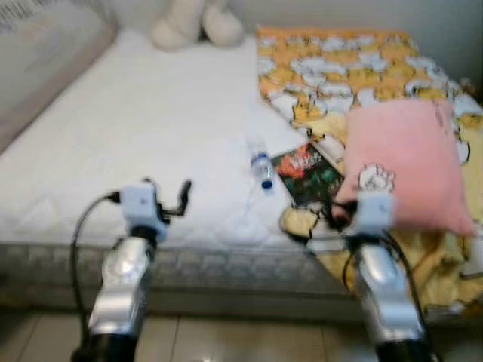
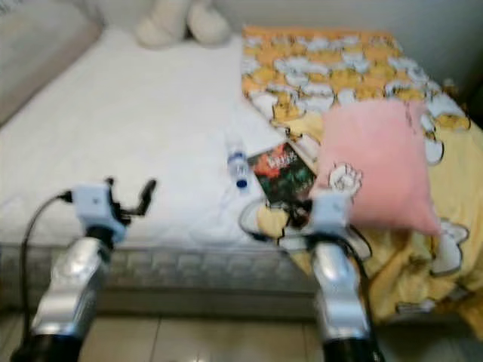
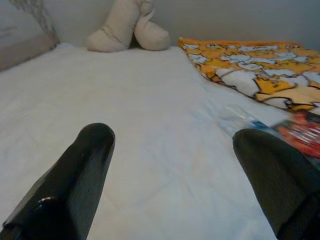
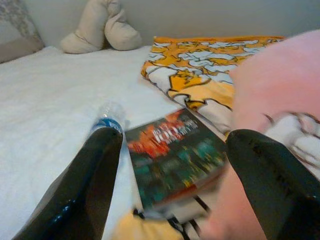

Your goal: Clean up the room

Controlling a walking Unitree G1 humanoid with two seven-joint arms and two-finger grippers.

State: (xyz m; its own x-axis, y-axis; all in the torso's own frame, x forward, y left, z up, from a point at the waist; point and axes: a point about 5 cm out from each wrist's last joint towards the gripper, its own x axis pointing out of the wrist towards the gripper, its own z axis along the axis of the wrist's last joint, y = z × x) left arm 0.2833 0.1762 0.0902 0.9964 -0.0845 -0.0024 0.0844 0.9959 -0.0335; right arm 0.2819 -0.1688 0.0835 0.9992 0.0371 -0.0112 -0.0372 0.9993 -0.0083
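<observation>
- Two silver arms reach out low in front of the camera, over the near edge of the bed (image 1: 136, 128), ready to tidy up.
- Biggest of all is the bed, with a white cover that is mostly bare on the robot's left side.
- An orange and yellow blanket (image 1: 339, 64) with white cartoon animals lies rumpled over the right side and hangs off the near edge, so it looks like it needs to be put straight.
- A pink pillow (image 1: 404, 162) lies on top of the blanket, close to the near edge of the bed and just past the right arm.
- A cream soft toy (image 1: 196, 23) sits far back by the wall, well away from both arms.
- A book (image 4: 172, 157) with a dark red and green cover lies flat by the edge of the blanket, with one side beside the pillow. It is close to the right claw.
- A small water bottle (image 1: 261, 167) with a blue label lies on its side on the white cover, just beside the book.
- The right claw (image 4: 172, 190) is wide open and points at the book, so I think the book gets picked up first.
- The left claw (image 3: 170, 185) is wide open too, over bare white cover, holding nothing.
</observation>
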